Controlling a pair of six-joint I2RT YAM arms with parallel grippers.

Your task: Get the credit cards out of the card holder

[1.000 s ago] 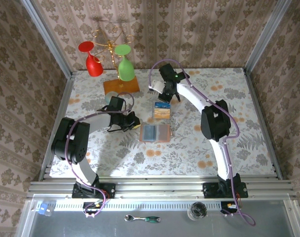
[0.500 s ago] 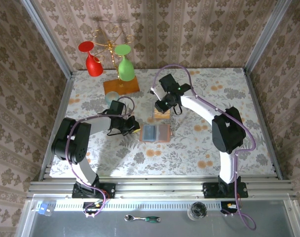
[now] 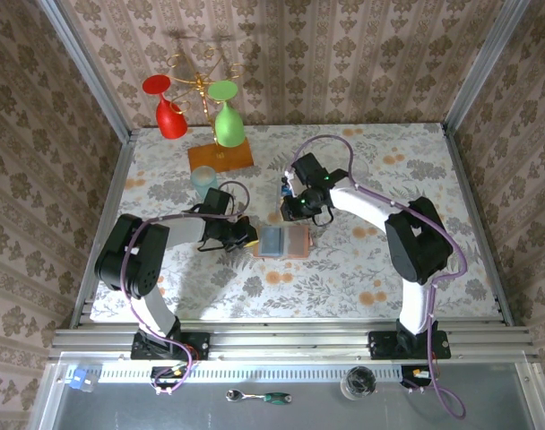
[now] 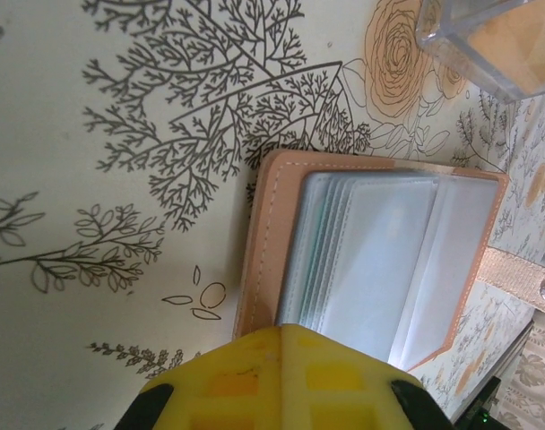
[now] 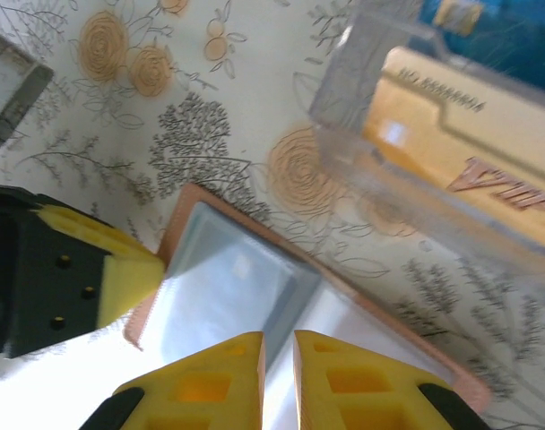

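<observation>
At mid-tabletop | card holder (image 3: 282, 241) lies open, sleeves up | left pincer (image 3: 244, 236) at its left edge, spread not readable | right pincer (image 5: 279, 354) nearly closed, empty, over the sleeves | step: reaching in | next you must part the jaws and pinch one of the credit cards (image 4: 324, 240) by its edge.
</observation>
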